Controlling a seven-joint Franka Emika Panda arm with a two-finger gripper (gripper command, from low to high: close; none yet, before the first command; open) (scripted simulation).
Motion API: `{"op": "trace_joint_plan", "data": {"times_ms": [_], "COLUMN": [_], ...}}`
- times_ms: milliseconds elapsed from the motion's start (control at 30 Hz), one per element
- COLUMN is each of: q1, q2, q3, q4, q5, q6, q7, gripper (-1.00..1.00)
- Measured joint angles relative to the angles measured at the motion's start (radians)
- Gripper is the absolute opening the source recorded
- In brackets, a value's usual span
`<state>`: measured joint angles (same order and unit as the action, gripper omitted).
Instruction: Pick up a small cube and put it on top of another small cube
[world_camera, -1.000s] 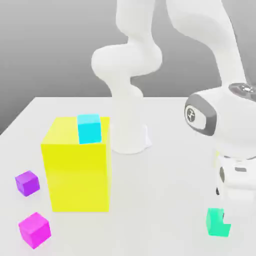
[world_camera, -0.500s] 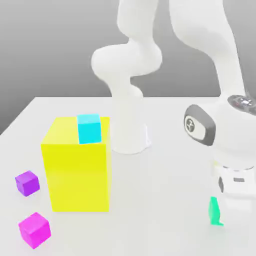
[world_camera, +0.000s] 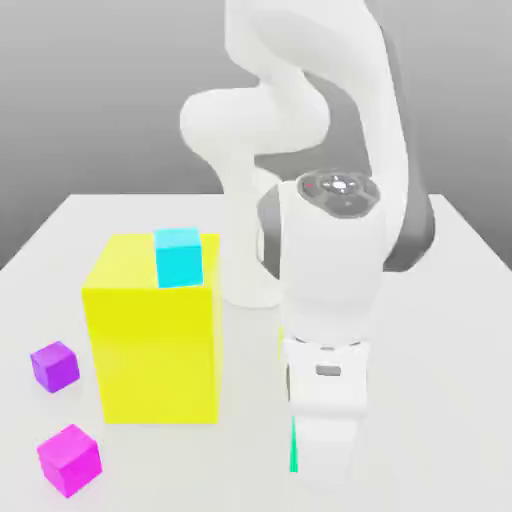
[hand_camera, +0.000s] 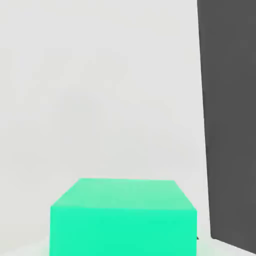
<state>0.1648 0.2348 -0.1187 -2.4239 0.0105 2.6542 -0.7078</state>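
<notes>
The small cube (hand_camera: 122, 217) is plain teal-green and sits close under the hand camera. In the exterior view only a thin green sliver of the small cube (world_camera: 295, 445) shows at the left edge of the white hand. My gripper (world_camera: 323, 455) hangs low over the table's front middle, shut on this cube, and the hand's body hides the fingers. The cube is to the exterior view's right of the big yellow block (world_camera: 155, 340).
A cyan cube (world_camera: 178, 257) rests on top of the yellow block. A purple cube (world_camera: 54, 366) and a magenta cube (world_camera: 69, 460) lie on the table at the exterior view's left. The robot's white base (world_camera: 250, 285) stands behind.
The gripper closed on the teal-green cube at the exterior view's right. The hand has since swung left to the front middle, and the cube came with it.
</notes>
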Motion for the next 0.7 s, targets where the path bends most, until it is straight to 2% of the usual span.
{"op": "trace_joint_plan", "data": {"times_ms": [567, 700], "q1": [-0.345, -0.372], "q2": [-0.055, -0.065], "q3": [-0.143, -0.138], "q4": [0.065, 0.017], "q5": [0.035, 0.056], "q6": [-0.080, -0.081], "q7": [-0.683, -0.817], "gripper": [-1.00, -1.00]}}
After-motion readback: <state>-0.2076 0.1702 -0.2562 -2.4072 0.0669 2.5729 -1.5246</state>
